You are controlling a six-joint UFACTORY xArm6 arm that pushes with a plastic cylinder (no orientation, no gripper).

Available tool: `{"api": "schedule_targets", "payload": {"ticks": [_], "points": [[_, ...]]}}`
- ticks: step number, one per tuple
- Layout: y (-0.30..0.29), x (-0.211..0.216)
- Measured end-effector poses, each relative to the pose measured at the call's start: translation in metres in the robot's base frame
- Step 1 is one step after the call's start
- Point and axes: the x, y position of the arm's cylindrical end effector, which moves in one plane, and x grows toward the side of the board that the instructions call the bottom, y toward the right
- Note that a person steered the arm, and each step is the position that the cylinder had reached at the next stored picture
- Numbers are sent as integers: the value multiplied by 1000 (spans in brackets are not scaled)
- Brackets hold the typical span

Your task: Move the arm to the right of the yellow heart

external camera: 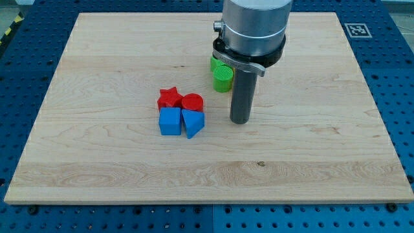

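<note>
Only a sliver of the yellow heart shows in the camera view; the arm's body hides the rest. My tip [240,121] rests on the wooden board [97,162], just right of a cluster of blocks: a red star [169,98], a red cylinder [192,102], a blue cube [171,121] and a blue triangle [193,123]. A green cylinder [222,78] stands just above and left of the tip, with another green block [215,64] behind it, partly hidden by the arm.
The arm's grey body [253,26] covers the board's upper middle. A blue perforated table [401,97] surrounds the board, with a fiducial marker [356,30] at the view's top right.
</note>
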Motion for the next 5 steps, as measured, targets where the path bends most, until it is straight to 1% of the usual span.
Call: {"api": "schedule_targets", "payload": {"ticks": [2,3,5], "points": [[32,12],[32,12],[75,12]]}}
